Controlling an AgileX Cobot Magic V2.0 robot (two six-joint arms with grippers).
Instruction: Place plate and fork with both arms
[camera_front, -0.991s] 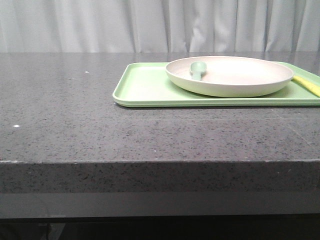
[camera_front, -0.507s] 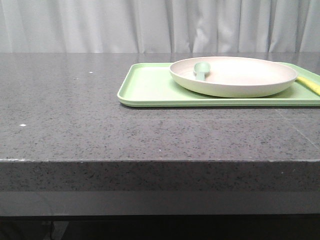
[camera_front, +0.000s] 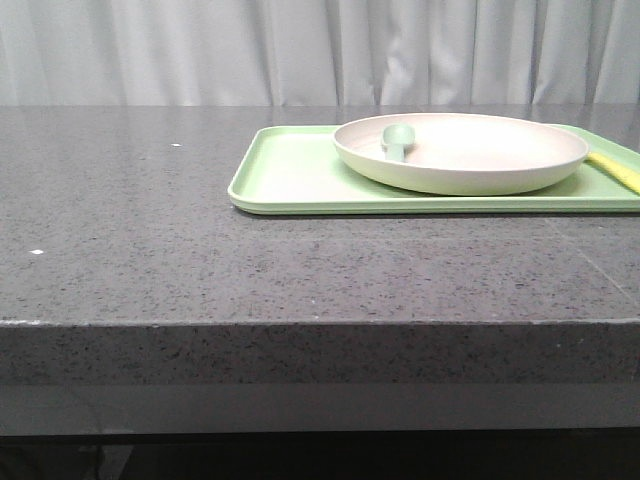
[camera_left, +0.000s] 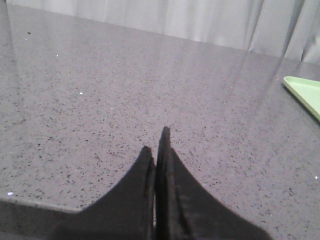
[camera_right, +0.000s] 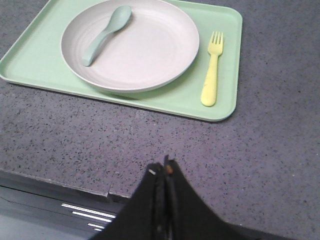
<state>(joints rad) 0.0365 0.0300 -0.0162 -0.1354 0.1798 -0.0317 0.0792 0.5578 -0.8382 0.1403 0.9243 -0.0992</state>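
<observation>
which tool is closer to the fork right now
Right. The right tool hangs shut over bare counter in front of the tray where the fork lies. The left tool, also shut, is farther off; its camera catches only a tray corner, no fork.

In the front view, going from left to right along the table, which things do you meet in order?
Flat light-green rectangular tray → pale grey-green plastic spoon lying in the round cream-beige plate → pale-yellow plastic fork.
</observation>
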